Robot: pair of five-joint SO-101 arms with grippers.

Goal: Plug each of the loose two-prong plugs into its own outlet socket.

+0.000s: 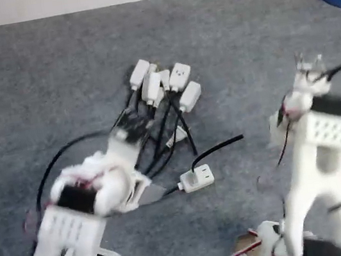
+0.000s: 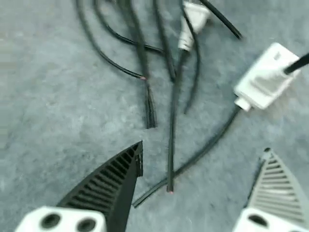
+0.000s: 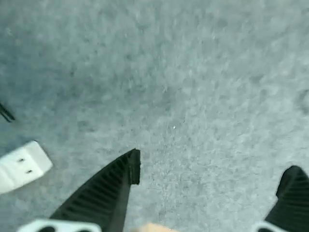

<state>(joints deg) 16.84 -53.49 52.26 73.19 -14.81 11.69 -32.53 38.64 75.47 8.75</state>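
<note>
Between the widely parted fingers of your left gripper (image 2: 202, 149), black cables (image 2: 171, 121) trail across the grey desk (image 2: 48, 106), and two loose cable ends lie just ahead of the fingertips. The fingers hold nothing. In the upper middle of the left wrist frame lies a white two-prong plug (image 2: 190, 24), apparently unplugged. At the right edge sits a white outlet socket (image 2: 268, 77) with a black lead running into it. From above, that socket lies just below the centre of the frame, near the left fingers. A cluster of further sockets (image 1: 163, 83) fills the upper middle. Your right gripper (image 1: 310, 67) hangs over bare desk at the right of the frame, well apart from them, fingers open and empty.

Expect the plug to be light and hard, with a smooth moulded shell that may slip. Take it across the flat sides of its body, behind the prongs. Don't take it by the cable, which looks limp and would let the plug swing and twist. The sockets look light and lie free on the desk, so one will probably slide when you press a plug in. Brace it by its long sides with the other gripper. The tangled cables may drag their neighbours along.
</note>
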